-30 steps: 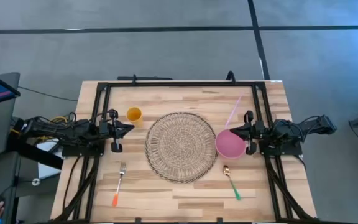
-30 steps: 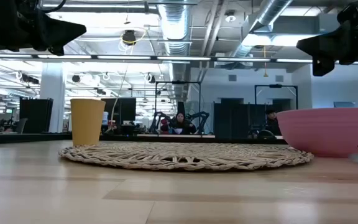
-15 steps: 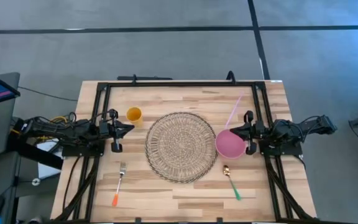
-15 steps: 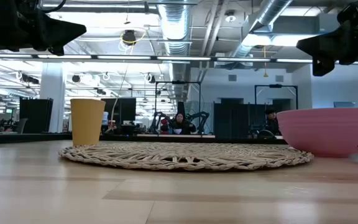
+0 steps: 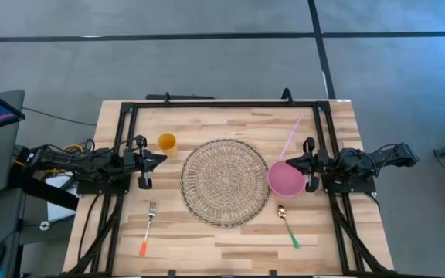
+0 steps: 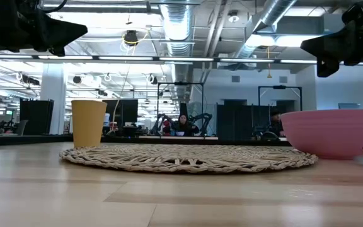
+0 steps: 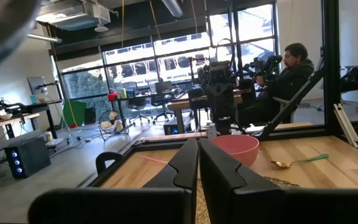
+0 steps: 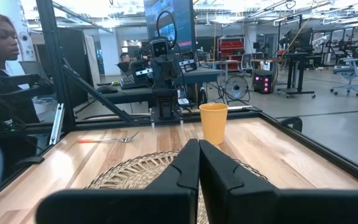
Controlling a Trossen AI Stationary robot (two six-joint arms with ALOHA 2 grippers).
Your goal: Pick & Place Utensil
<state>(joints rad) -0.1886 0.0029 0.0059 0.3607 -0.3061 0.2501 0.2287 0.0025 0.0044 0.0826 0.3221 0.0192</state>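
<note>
A fork with an orange handle [image 5: 147,228] lies flat on the near left of the table, also in the right wrist view [image 8: 107,139]. A gold spoon with a green handle [image 5: 288,225] lies flat near the right, seen in the left wrist view [image 7: 298,161]. My left gripper [image 5: 161,159] hovers at the left edge, shut and empty [image 7: 197,163]. My right gripper [image 5: 288,161] hovers at the right edge above the pink bowl [image 5: 285,179], shut and empty [image 8: 198,163].
A round woven placemat [image 5: 224,181] lies in the table's middle. A yellow cup [image 5: 166,142] stands far left of it, and a pink straw [image 5: 290,137] lies far right. The pink bowl stands beside the mat's right edge. A black frame [image 5: 222,103] rims the table. People sit beyond the table.
</note>
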